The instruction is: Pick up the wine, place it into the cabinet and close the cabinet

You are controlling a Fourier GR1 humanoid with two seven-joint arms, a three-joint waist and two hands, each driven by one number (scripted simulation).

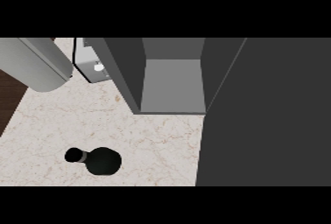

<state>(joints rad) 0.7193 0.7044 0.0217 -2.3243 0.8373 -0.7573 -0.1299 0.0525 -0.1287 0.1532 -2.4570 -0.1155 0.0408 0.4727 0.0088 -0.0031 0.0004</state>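
Item: wine bottle (98,162), black, round-bodied, narrow neck pointing toward the left edge of the tabletop (149,135). It appears to stand upright, though the steep downward view leaves this uncertain. Location: near edge of the pale marbled tabletop, left of centre, standing free with nothing touching it. Item: cabinet (171,83), dark walls and a bare grey interior, at the far edge right of centre; open, nothing visible inside, well apart from the bottle. Item: cabinet door (271,113), a broad dark panel along the right edge, by all appearance swung fully open toward the near edge. Item: grey cylinder (39,65), far left corner, standing upright; identity unclear. Item: small grey fitting (96,69) with a white knob, between the cylinder and the cabinet's left wall; purpose unclear. Left hand and right hand: neither shows in the head view, so the state of the fingers cannot be told, and nothing is seen to be held. Step in hand, as judged: the very start, the pick-up not yet begun. Next move calls for a hand to come to the bottle and curl its fingers round the body or neck, then carry it toward the far edge into the open compartment, before the door is swung shut.
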